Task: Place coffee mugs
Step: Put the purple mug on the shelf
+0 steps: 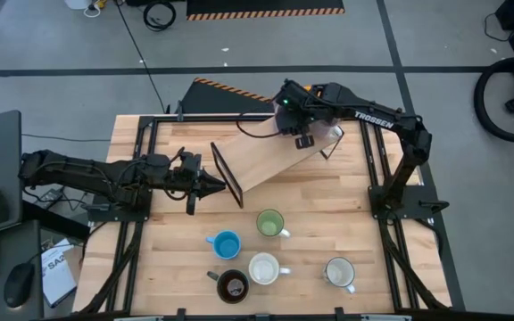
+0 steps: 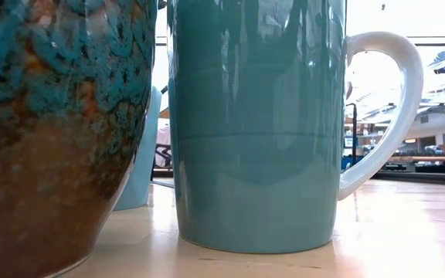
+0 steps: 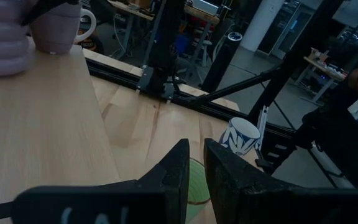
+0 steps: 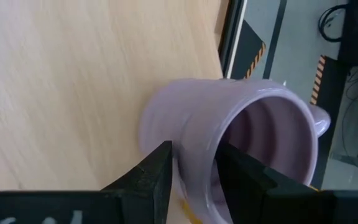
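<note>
A pale purple mug (image 4: 229,124) sits on the far end of a slanted wooden board (image 1: 266,156), and my right gripper (image 4: 194,158) is part open around its wall there (image 1: 303,134). The left wrist view shows two purple mugs (image 3: 5,43) (image 3: 58,28) on the board. My left gripper (image 1: 211,184), slightly open, hovers by the board's near black end frame (image 1: 227,175), touching nothing. On the table stand a green mug (image 1: 270,223), a blue one (image 1: 227,243), a white one (image 1: 264,267), a dark one (image 1: 232,285) and another white one (image 1: 339,272). My right gripper straddles the purple mug's wall near the rim (image 4: 194,134). One finger (image 4: 241,177) is inside the opening and one (image 4: 157,171) is outside. The mug's body rests on the wooden board; its handle (image 4: 321,121) points away from the fingers.
The low view is filled by a teal mug with a white handle (image 2: 257,123) and a blue-brown glazed mug (image 2: 52,123) close to the camera. Black rails (image 1: 377,169) run along the table's sides. Bare wood lies between the board and the mugs.
</note>
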Motion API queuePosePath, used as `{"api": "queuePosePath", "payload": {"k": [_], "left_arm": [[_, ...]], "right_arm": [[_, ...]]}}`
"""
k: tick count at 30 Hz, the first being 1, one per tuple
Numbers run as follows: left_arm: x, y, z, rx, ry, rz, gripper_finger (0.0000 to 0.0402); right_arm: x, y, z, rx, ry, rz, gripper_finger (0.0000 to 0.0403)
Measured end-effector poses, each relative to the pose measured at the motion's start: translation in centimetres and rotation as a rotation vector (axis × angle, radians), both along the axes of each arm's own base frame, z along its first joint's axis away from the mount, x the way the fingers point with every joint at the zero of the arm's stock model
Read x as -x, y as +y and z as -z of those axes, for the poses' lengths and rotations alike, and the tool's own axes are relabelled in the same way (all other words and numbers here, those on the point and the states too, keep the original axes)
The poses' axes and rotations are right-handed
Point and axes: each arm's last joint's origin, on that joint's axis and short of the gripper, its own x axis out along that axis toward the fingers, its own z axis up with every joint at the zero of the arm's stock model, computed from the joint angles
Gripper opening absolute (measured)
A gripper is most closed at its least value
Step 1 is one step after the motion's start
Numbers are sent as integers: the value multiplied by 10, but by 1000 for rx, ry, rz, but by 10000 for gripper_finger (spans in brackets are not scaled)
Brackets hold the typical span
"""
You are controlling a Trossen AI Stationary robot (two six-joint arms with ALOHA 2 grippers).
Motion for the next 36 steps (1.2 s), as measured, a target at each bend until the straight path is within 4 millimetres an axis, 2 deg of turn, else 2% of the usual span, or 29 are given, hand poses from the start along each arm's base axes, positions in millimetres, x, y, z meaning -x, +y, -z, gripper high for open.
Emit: {"api": "queuePosePath", "payload": {"k": [23, 29, 36], "left_arm": [[0, 0, 1, -31, 7, 5, 55], [0, 0, 1, -44, 8, 7, 55], [0, 1, 1, -162, 8, -11, 55]], "right_arm": [[-2, 4, -2, 82, 22, -4, 130], [-1, 13, -5, 67, 15, 4, 130], [3, 25, -14, 111, -8, 27, 130]]}}
